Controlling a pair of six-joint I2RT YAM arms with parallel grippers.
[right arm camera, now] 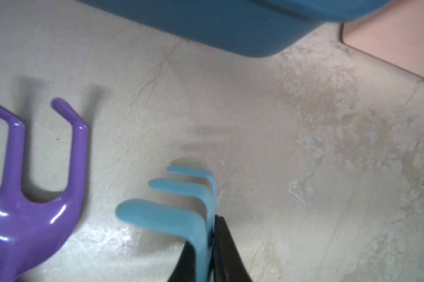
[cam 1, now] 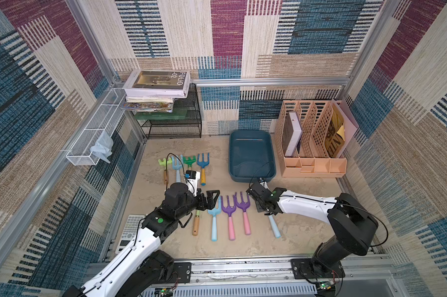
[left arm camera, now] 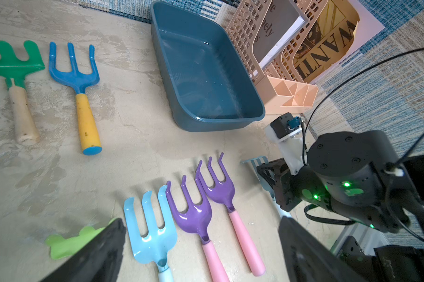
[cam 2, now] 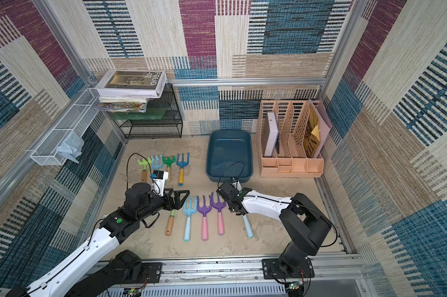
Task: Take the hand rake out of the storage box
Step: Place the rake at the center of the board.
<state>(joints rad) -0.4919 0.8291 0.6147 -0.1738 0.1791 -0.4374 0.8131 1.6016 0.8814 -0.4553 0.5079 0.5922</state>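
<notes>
The storage box (cam 1: 250, 154) (cam 2: 228, 151), a dark teal tray, stands at the back of the table with nothing inside it (left arm camera: 206, 73). In front of it, outside the box, is the light blue hand rake; in both top views only its handle (cam 1: 274, 226) (cam 2: 248, 226) shows, under the arm. My right gripper (cam 1: 261, 203) (cam 2: 231, 203) (right arm camera: 209, 244) is shut on the rake's head, whose bent tines (right arm camera: 181, 190) stick out just over the table. My left gripper (cam 1: 214, 198) (cam 2: 182, 196) (left arm camera: 202, 227) hangs open over the front row of tools, holding nothing.
Purple forks with pink handles (cam 1: 230, 213) and a light blue fork (cam 1: 213, 218) lie beside the right gripper. Several more tools (cam 1: 203, 167) lie further back left. A peach organizer (cam 1: 312, 144) flanks the box. A black mesh shelf (cam 1: 173, 120), a white basket (cam 1: 88, 144) and a calculator (cam 1: 128, 231) stand left.
</notes>
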